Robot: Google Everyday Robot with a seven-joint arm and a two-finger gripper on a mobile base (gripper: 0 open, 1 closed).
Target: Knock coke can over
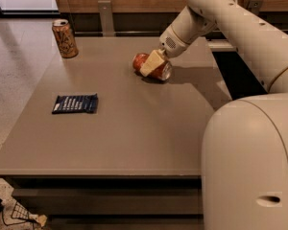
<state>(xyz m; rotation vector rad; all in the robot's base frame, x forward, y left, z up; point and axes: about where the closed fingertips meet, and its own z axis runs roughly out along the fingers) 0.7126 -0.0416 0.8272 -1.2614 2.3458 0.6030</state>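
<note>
1. A grey table (134, 143) is filling the view, with pale floor (14, 56) on its left.
2. A dark blue packet (75, 104) is lying flat on its left part.
3. Farther back, the red coke can (162, 72) is lying on its side near the table's middle.
4. The gripper (152, 63) is touching it; whether open or closed I cannot tell.
5. A tan-orange can (65, 38) is standing upright at the far left corner.

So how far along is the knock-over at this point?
Done, by the look of it: the coke can lies on its side on the table. In hand: the gripper is right at the can, across its upper side. Left: probably only drawing the arm away. The tan can stands upright at the far corner, untouched.
</note>
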